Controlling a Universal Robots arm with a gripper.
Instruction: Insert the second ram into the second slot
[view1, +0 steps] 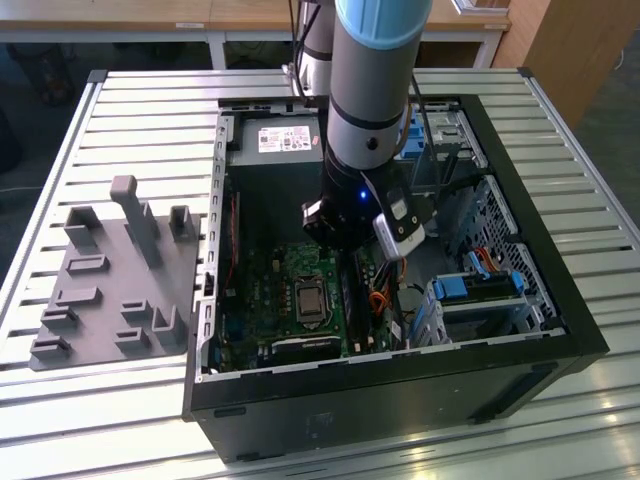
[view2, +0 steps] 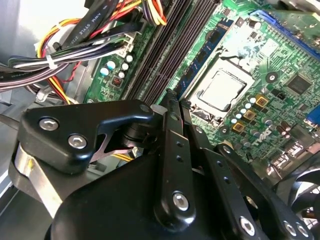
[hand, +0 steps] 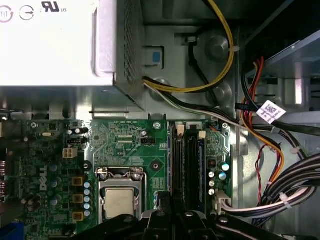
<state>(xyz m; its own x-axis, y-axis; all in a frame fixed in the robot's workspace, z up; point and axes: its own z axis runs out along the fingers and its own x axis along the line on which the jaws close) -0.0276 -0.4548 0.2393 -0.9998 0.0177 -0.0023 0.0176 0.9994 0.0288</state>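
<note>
Fingers (view2: 172, 135) were pinched shut, nothing visible between them, tips right over the memory slots (hand: 179, 165). Best guess, the second ram (hand: 192, 165) stood seated there, lengthwise straight out from the fingertips, beside the processor (hand: 119, 202).

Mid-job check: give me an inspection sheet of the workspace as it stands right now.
Surface: silver slatted metal table, carrying the open black computer case.
Job's things: black memory slots on the green motherboard.
Clutter: grey plastic fixture block on the exterior view's left of the case.
Grippers: black gripper low inside the case, over the slots.
Cables: yellow, red and black wire bundles beside the slots.
Surroundings: wooden desks behind.
</note>
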